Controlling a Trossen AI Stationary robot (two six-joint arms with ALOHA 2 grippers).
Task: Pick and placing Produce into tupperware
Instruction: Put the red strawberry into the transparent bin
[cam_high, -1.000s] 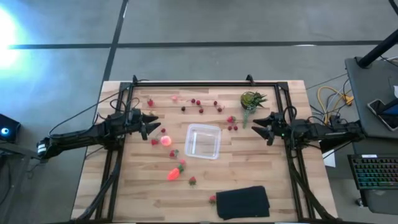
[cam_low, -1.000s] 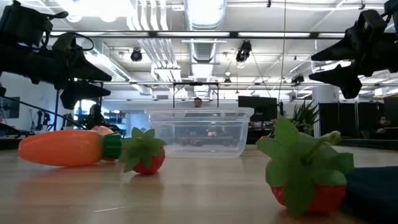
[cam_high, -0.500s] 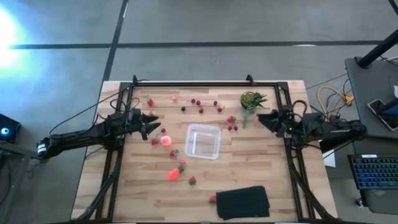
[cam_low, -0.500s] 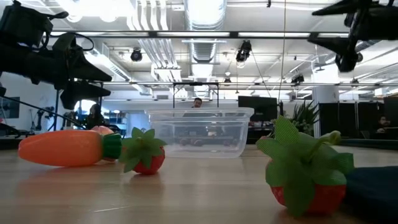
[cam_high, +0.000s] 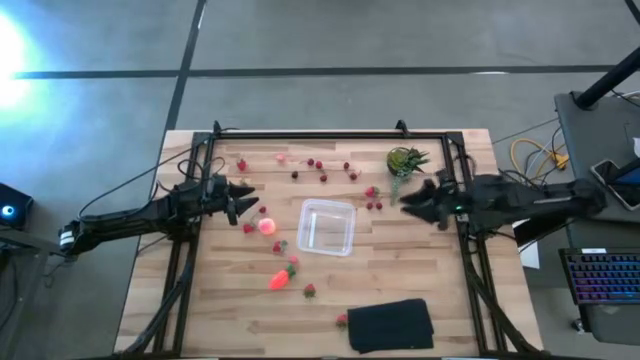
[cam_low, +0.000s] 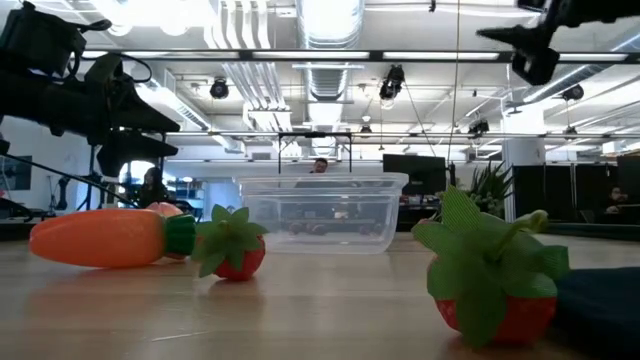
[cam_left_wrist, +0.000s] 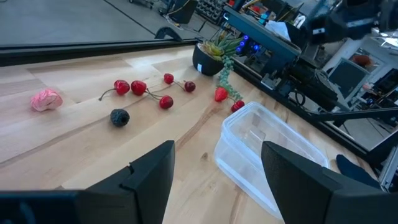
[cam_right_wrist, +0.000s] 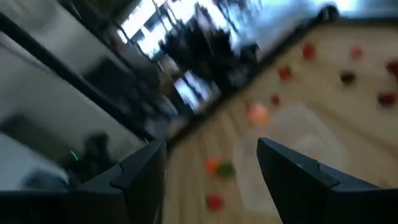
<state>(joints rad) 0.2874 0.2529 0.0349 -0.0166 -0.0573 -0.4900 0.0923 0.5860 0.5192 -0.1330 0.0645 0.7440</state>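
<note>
The clear tupperware (cam_high: 327, 227) (cam_low: 322, 212) (cam_left_wrist: 267, 155) stands mid-table, nothing visible inside. Produce lies loose on the wood. Small red and dark berries (cam_high: 320, 168) (cam_left_wrist: 140, 87) lie toward the far edge. A pink-orange round fruit (cam_high: 267, 226) lies left of the tupperware, and an orange carrot (cam_high: 280, 278) (cam_low: 100, 237) lies nearer. Strawberries (cam_low: 235, 250) lie around these. My left gripper (cam_high: 250, 198) (cam_left_wrist: 217, 155) hovers open at the left, pointing toward the tupperware. My right gripper (cam_high: 408, 206) (cam_low: 522, 45) (cam_right_wrist: 211, 149) hangs open high above the table's right side.
A spiky green potted plant (cam_high: 404, 160) stands at the far right, close to my right gripper. A black folded cloth (cam_high: 392, 325) lies at the near edge, with a strawberry (cam_low: 490, 285) beside it. A black metal frame (cam_high: 330, 135) borders the table.
My right gripper has risen well above the table, reached a little toward the table's left and rolled somewhat. It stays open with nothing between its fingers. No produce has moved.
</note>
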